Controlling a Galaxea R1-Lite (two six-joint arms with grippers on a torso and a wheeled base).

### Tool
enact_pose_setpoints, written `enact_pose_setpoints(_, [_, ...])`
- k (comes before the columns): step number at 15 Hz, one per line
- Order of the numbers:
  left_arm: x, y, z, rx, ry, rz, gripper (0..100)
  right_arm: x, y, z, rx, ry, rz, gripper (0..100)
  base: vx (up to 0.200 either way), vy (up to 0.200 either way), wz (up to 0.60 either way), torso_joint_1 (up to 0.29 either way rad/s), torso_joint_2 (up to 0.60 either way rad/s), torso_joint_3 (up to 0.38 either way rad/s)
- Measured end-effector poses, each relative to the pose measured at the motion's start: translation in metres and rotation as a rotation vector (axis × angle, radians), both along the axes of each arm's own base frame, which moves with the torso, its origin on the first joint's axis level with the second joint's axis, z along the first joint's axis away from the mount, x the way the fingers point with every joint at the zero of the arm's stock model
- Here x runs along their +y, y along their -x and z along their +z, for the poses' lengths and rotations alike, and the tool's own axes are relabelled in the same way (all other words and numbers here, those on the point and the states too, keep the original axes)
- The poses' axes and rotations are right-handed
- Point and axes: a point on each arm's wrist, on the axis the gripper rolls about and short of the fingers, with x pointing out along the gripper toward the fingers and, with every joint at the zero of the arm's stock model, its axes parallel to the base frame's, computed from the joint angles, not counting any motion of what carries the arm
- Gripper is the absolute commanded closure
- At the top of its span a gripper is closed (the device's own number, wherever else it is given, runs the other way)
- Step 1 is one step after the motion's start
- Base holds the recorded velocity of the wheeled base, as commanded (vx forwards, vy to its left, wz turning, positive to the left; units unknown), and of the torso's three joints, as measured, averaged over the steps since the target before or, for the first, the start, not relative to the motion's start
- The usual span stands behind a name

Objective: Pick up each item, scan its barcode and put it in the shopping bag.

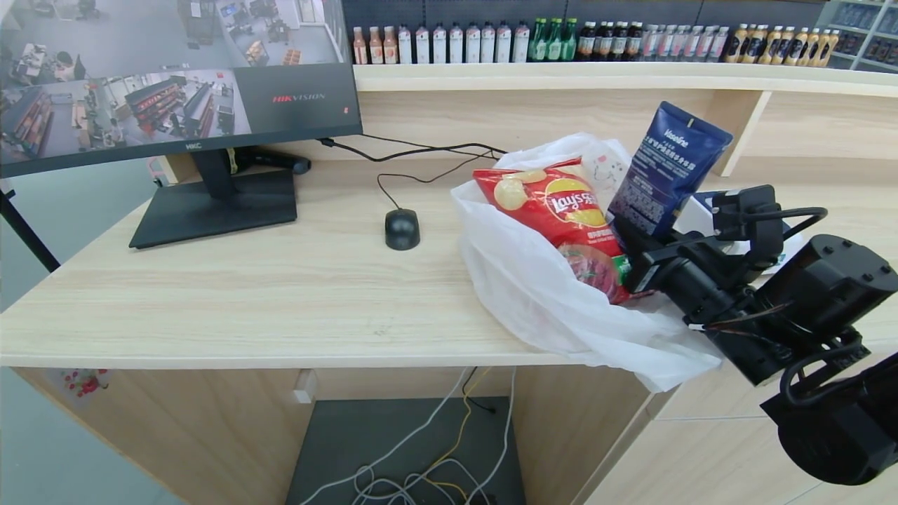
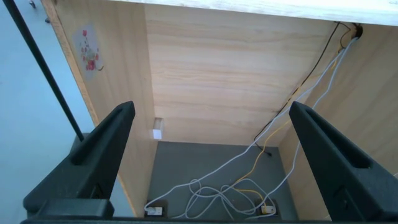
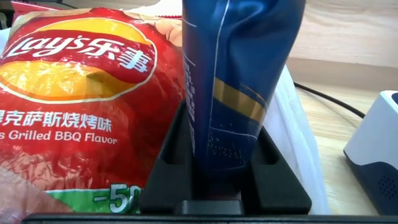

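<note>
Blue pouch [image 1: 666,172], glossy, creased, clamped in right jaws

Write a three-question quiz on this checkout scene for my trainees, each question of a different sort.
1. True or false: the right gripper is shut on the blue pouch.
2. Where is the red chip bag? A) in the white shopping bag B) beside the mouse C) under the monitor
3. Fill in: the left gripper is ____.
Key: 1 true; 2 A; 3 open.
</note>
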Motion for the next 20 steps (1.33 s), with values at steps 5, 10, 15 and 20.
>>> enact_pose_setpoints(5, [0.0000,0.0000,0.0000,0.000,0.000,0.000,0,-0.0005,0.0017,-0.0002,0.001,-0.001,0.000,100,0.000,0.000,0.00,0.000,0.00,0.000])
enact_pose_setpoints(10, [0.0000,0.0000,0.0000,0.000,0.000,0.000,0,-0.0009,0.0017,-0.0006,0.001,-0.002,0.000,100,0.000,0.000,0.00,0.000,0.00,0.000])
enact_pose_setpoints(15, [0.0000,0.0000,0.0000,0.000,0.000,0.000,0,-0.0002,0.0016,-0.0041,0.015,0.005,0.013,0,0.000,0.000,0.00,0.000,0.00,0.000])
enact_pose_setpoints(20, [0.0000,0.0000,0.0000,0.000,0.000,0.000,0,0.0002,0.0013,-0.0042,0.015,-0.005,0.016,0,0.000,0.000,0.00,0.000,0.00,0.000])
